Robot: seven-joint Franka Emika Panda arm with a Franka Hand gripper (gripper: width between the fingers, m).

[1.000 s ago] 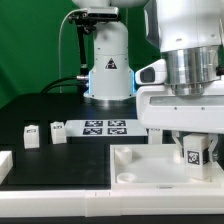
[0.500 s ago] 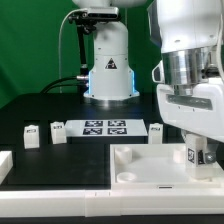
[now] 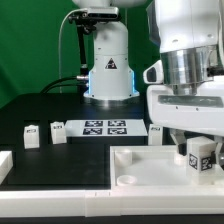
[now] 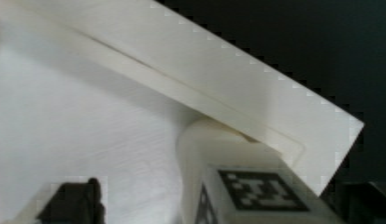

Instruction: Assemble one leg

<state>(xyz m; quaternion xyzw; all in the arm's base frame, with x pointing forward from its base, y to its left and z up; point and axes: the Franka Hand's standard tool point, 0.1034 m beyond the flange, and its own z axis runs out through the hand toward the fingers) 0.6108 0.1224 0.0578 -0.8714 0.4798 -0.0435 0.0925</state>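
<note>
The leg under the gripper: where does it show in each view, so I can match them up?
Exterior view: the leg sits low at the exterior view's right, under the gripper, on the tabletop.
Wrist view: the leg fills the near foreground, tag facing the camera, against the tabletop.
Shared landmark: the black-and-white tag on the leg, seen in both views.

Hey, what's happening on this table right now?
The robot arm's gripper has let go of a small white leg on the far right part of the big white tabletop, apparently to fit it there. Two spare legs stand on the black mat to the exterior view's left, beside the marker board.
</note>
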